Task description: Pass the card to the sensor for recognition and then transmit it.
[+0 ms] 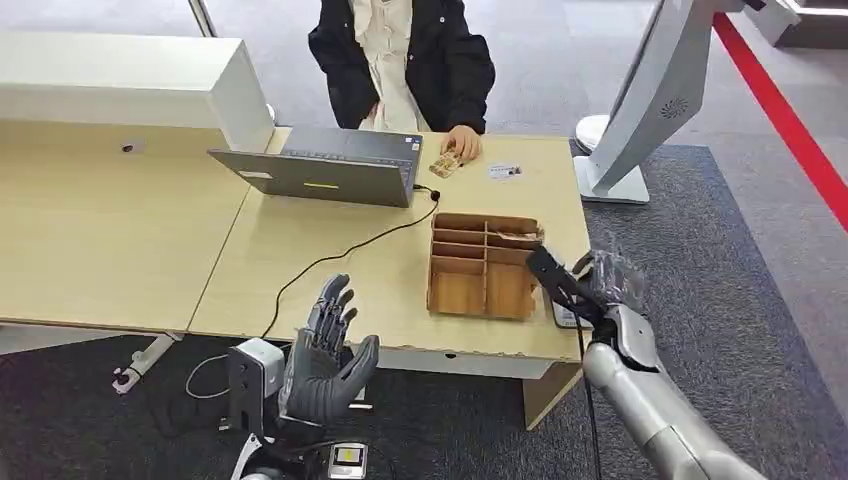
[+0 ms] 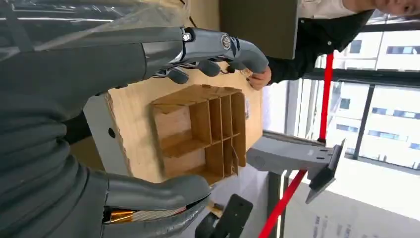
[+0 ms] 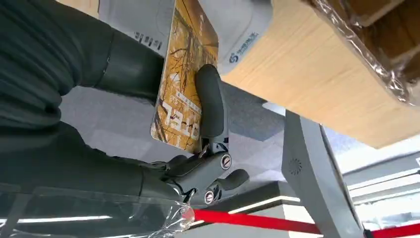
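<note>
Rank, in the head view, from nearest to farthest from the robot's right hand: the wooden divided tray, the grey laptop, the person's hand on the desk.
From the right hand:
1. Wooden divided tray, just beside it on the desk.
2. Person's hand, at the desk's far edge.
3. Grey laptop, far side, further left.

The card (image 3: 184, 79) is showing a yellow-brown printed face with white letters. The right hand (image 3: 163, 124) is pinching it, and it is in the air, clear of the grey sensor (image 3: 237, 29) at the table edge.
</note>
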